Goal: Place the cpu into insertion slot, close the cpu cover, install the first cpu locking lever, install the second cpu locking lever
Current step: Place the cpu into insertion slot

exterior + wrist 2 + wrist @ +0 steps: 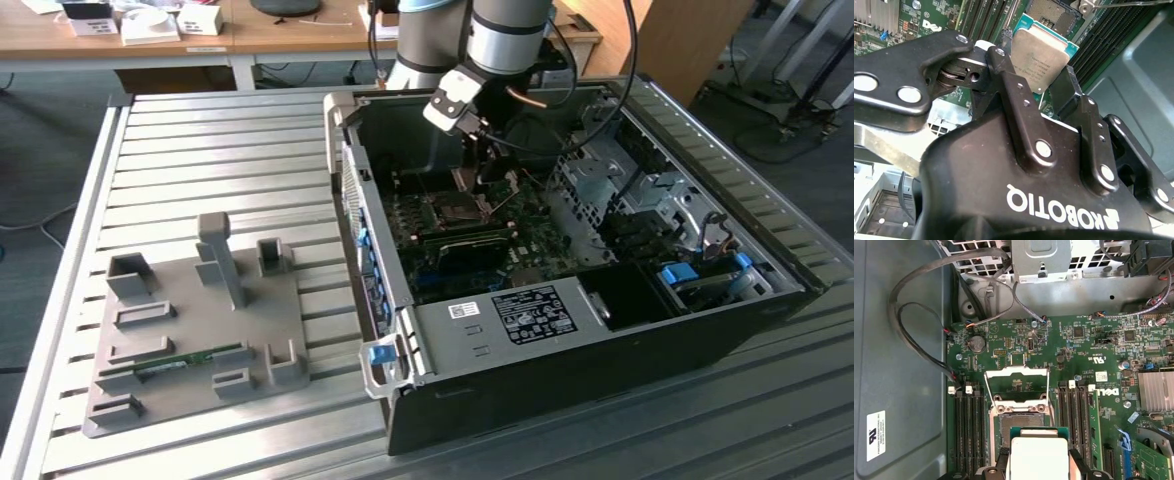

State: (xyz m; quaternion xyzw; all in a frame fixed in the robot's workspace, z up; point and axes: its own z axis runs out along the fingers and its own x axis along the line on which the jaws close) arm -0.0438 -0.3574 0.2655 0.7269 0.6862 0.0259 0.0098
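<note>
I had the jaws clenched on the cpu [1041, 52], pinching two opposite edges, with the bare insertion slot [1021, 426] just beyond their tips and apart from it, the cpu cover [1016, 382] standing open past the slot, all inside the computer case [561, 390] on the tabletop [200, 150].

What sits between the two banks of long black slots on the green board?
In the first wrist view, the insertion slot lies between them, its cpu cover standing open; the gripper holds the cpu near it.
</note>
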